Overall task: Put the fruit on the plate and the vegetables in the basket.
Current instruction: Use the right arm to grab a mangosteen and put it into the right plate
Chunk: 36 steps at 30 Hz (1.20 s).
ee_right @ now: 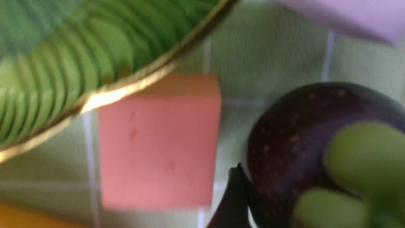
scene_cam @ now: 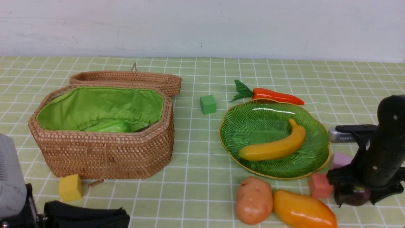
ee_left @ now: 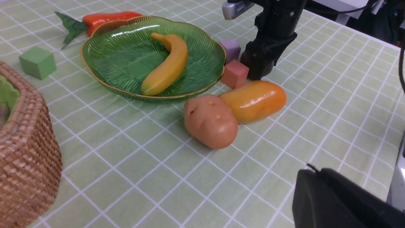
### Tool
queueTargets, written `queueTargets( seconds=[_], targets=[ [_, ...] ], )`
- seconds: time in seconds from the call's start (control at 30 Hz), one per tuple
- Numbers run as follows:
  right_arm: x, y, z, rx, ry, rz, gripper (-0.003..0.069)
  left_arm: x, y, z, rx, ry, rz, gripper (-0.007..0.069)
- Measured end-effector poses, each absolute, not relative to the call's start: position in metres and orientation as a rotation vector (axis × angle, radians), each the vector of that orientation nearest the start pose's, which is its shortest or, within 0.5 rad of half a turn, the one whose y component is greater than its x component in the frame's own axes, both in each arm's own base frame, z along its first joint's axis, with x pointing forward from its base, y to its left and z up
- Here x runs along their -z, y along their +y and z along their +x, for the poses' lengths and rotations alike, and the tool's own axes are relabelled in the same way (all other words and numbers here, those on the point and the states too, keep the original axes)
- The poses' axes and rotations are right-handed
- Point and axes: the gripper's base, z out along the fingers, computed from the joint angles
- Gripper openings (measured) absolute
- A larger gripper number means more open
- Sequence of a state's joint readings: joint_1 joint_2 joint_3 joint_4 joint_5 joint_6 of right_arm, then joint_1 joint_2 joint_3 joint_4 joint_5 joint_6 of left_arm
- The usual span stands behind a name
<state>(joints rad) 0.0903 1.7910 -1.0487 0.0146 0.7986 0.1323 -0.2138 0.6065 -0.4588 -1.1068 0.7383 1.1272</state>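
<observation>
A yellow banana (scene_cam: 275, 147) lies in the green plate (scene_cam: 262, 118). My right gripper (scene_cam: 357, 200) stands over the dark purple mangosteen (scene_cam: 352, 196) on the cloth, right of the plate. Its fingers straddle the fruit and hug its sides. In the right wrist view one fingertip (ee_right: 235, 196) presses the mangosteen (ee_right: 294, 136). The mango (scene_cam: 303, 210) and the potato (scene_cam: 253, 204) lie side by side before the plate. The carrot (scene_cam: 275, 96) lies behind it. A light green gourd (scene_cam: 109, 126) rests in the open basket (scene_cam: 104, 155). My left gripper (ee_left: 311, 171) is shut and empty at the near left.
A red cube (scene_cam: 319, 185) sits right beside the mangosteen, against the plate's rim. A pale purple cube (scene_cam: 341, 160) is just behind it. A green cube (scene_cam: 208, 104) stands between basket and plate. A yellow cube (scene_cam: 70, 187) sits at the basket's front left corner.
</observation>
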Motion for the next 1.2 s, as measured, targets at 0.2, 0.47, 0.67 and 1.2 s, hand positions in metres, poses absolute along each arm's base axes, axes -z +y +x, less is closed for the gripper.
queueTargets(
  seconds=[0.2,0.47,0.67,1.2],
  targets=[
    [-0.160,0.030,0.323,-0.034,3.020,0.023,0.0588,-0.291,-0.076,0.093,0.686,1.837,0.754,-0.0013],
    [-0.163,0.030,0.316,-0.027,3.081,0.017,0.0588,-0.291,-0.076,0.093,0.686,1.837,0.755,-0.0013],
    [-0.192,0.029,0.308,-0.040,3.017,0.071,0.0588,-0.291,-0.076,0.093,0.686,1.837,0.755,-0.0013],
    [-0.185,0.029,0.309,-0.040,3.039,0.087,0.0591,-0.291,-0.076,0.093,0.686,1.837,0.755,-0.0013]
  ],
)
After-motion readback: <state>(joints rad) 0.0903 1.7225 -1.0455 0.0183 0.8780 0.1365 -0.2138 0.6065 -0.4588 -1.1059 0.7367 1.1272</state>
